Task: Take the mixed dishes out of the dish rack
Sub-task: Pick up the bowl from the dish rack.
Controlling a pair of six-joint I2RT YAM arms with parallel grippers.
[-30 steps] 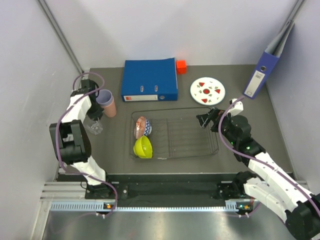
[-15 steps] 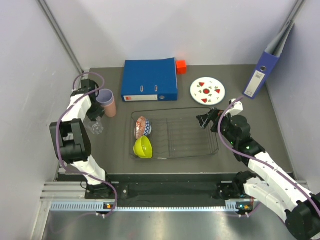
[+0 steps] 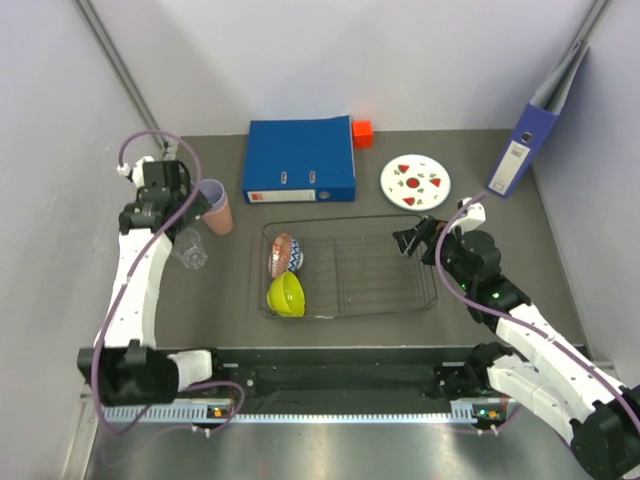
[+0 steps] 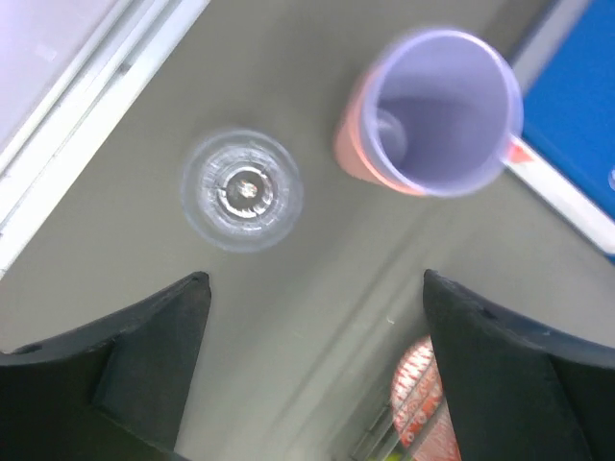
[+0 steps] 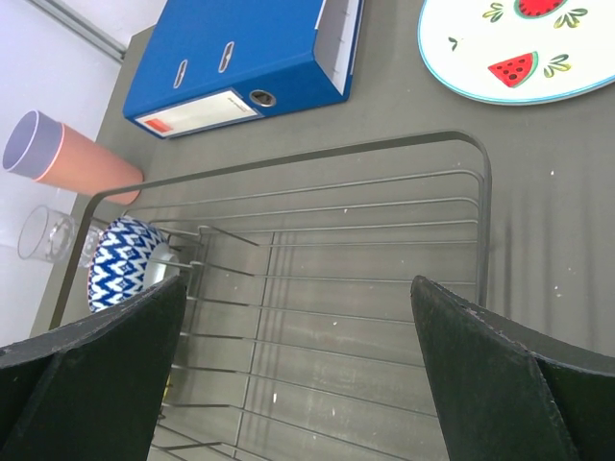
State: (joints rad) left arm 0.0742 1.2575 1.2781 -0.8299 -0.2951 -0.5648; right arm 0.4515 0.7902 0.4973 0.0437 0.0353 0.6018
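Observation:
The dish rack lies mid-table and holds the brown-blue patterned bowl and the lime-yellow bowl at its left end. Left of the rack, the clear tumbler stands upright on the table. Beside it the lilac cup sits nested in the salmon-pink cup. My left gripper hovers open above them, holding nothing. The white plate rests on the table behind the rack's right end. My right gripper stands open and empty over the rack's right part.
A blue binder lies flat behind the rack with a small orange-red cube at its right corner. A second blue binder leans against the right wall. Walls close in on the left, back and right.
My left gripper has opened, let go of the clear tumbler and lifted away from it, the arm swinging up. The right arm has not moved.

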